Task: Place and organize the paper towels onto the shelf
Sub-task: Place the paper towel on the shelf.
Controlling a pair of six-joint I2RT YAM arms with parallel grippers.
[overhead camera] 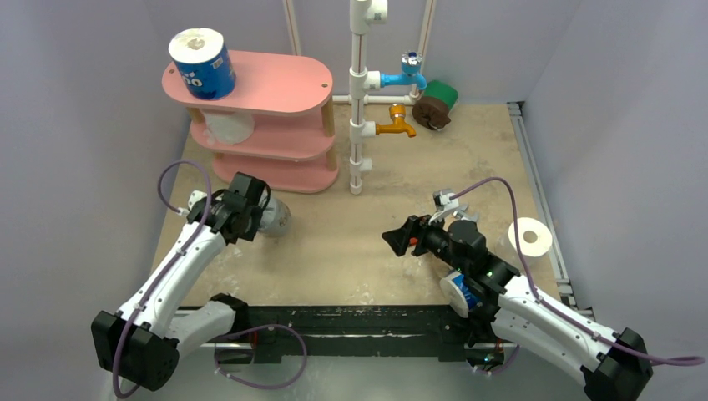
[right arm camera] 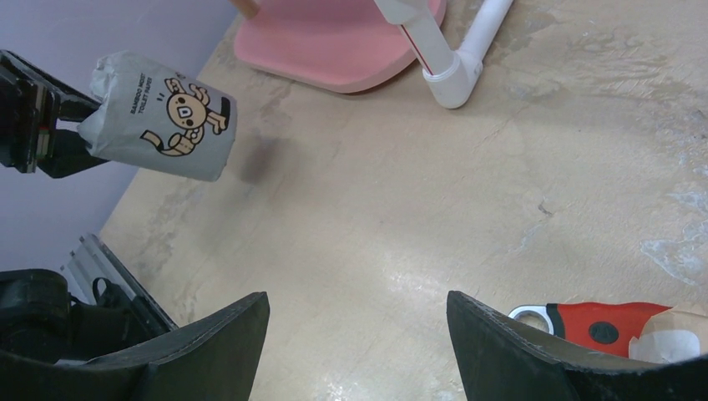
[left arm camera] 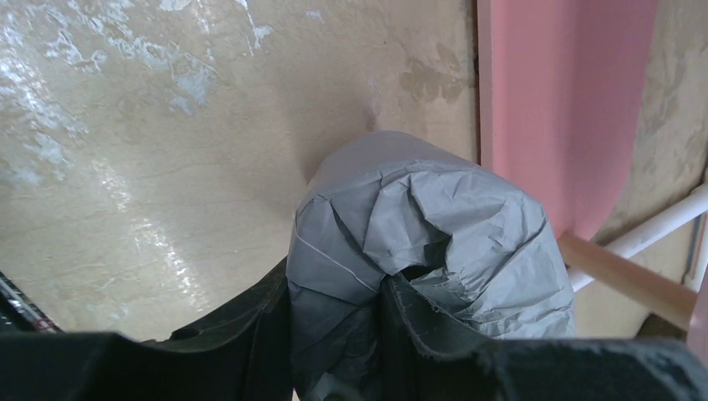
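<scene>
Left gripper (overhead camera: 253, 214): clamped on the crumpled end of a grey-wrapped toilet paper roll (overhead camera: 275, 219). In the left wrist view one finger (left arm camera: 242, 334) lies against the roll's outer side and the other (left arm camera: 417, 330) presses at the folded-in centre of the wrapper. The roll (right arm camera: 167, 121) is held sideways, clear of the tan tabletop (overhead camera: 351, 242), its shadow on the surface below; a cartoon print shows on its wrapper. It sits just in front of the bottom board of the pink three-tier shelf (overhead camera: 280, 83), not on it.

Right gripper (right arm camera: 359, 334): jaws spread wide, nothing between them, hovering over bare tabletop at centre-right.

Shelf contents: a blue printed roll (overhead camera: 203, 63) upright on the top board, left end; a bare white roll (overhead camera: 227, 125) on the middle board.

Elsewhere: a bare white roll (overhead camera: 530, 238) near the right table edge; a green roll (overhead camera: 442, 94) and a brown roll (overhead camera: 429, 111) at the far back, beside the white pipe frame (overhead camera: 359, 100). A red object with a metal ring (right arm camera: 609, 322) lies by my right finger.
</scene>
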